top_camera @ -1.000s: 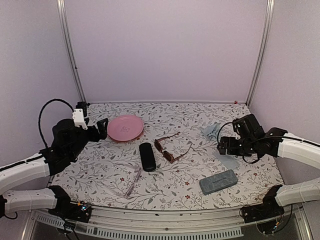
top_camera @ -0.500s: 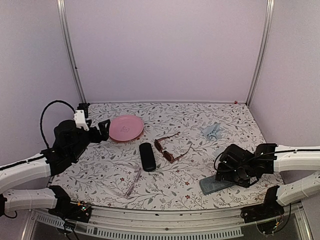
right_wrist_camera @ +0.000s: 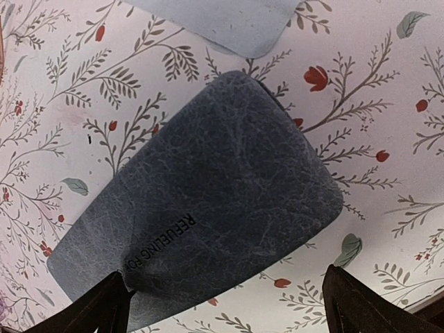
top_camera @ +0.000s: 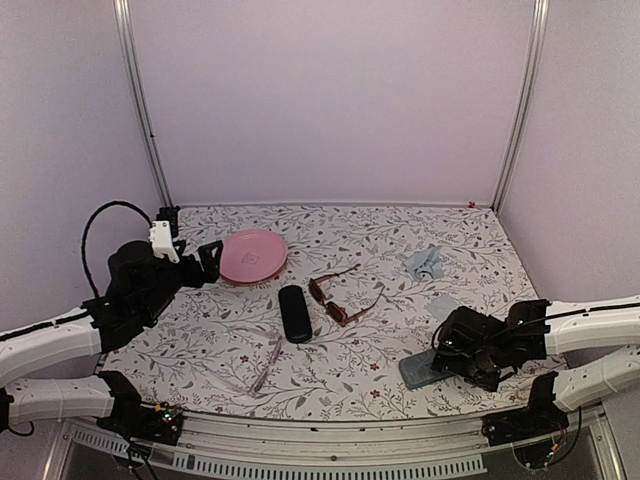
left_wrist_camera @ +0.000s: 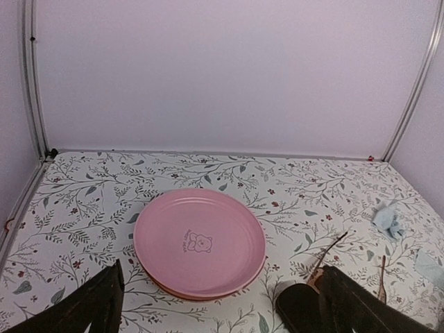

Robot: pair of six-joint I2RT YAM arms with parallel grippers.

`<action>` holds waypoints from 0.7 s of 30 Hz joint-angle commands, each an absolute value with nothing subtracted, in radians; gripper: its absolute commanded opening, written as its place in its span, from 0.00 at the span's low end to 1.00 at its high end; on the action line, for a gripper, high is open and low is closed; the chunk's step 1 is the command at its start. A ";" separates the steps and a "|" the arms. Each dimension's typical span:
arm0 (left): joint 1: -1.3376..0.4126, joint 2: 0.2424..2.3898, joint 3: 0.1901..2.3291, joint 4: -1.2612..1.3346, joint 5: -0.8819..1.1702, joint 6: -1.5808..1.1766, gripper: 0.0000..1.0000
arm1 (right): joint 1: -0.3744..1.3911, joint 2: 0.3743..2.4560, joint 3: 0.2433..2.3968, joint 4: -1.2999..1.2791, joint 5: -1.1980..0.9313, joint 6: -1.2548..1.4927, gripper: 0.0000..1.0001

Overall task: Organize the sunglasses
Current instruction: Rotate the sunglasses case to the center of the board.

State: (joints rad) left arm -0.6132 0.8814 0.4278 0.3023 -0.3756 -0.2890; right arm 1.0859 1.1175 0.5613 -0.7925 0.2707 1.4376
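1. Left end effector point(top_camera: 207, 258): jaws wide, empty, far left, just beside pink plate point(top_camera: 250, 255).
2. Right end effector point(top_camera: 450, 352): jaws wide, gripping nothing, low over grey case point(right_wrist_camera: 201, 215) at near right; can't tell if touching.
3. Brown sunglasses point(top_camera: 338, 300): mid-surface point(top_camera: 340, 225), arms unfolded, just right of black case point(top_camera: 294, 313), well apart from both end effectors.
4. Pale glasses point(top_camera: 262, 365): near left on surface, nearer than black case, faint, detail unclear.
5. Blue cloth point(top_camera: 423, 262) far right; second pale cloth point(right_wrist_camera: 222, 21) just beyond grey case.
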 commanded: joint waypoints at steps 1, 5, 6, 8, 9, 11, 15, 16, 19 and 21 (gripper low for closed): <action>-0.627 0.853 0.399 0.326 -0.393 -0.287 0.99 | 1.092 1.111 0.539 -0.711 0.297 1.464 0.99; -0.627 0.839 0.389 0.330 -0.402 -0.275 0.99 | 1.067 1.110 0.527 -0.649 0.312 1.455 0.99; -0.627 0.840 0.390 0.331 -0.404 -0.269 0.99 | 1.051 1.114 0.522 -0.630 0.307 1.441 0.99; -0.627 0.846 0.397 0.332 -0.408 -0.259 0.99 | 1.018 1.124 0.514 -0.599 0.302 1.415 0.99; -0.627 0.850 0.398 0.333 -0.408 -0.254 0.99 | 1.010 1.130 0.514 -0.587 0.304 1.404 0.99; -0.627 0.860 0.400 0.335 -0.407 -0.249 0.99 | 0.986 1.145 0.520 -0.560 0.304 1.377 0.99; -0.627 0.884 0.402 0.342 -0.403 -0.247 0.99 | 0.944 1.188 0.547 -0.519 0.300 1.302 0.99; -0.627 0.888 0.402 0.344 -0.403 -0.248 0.99 | 0.928 1.200 0.553 -0.505 0.296 1.285 0.99; -0.627 0.901 0.400 0.352 -0.404 -0.249 0.99 | 0.875 1.239 0.576 -0.459 0.278 1.203 0.99; -0.627 0.908 0.398 0.358 -0.402 -0.247 0.99 | 0.848 1.269 0.602 -0.433 0.270 1.150 0.99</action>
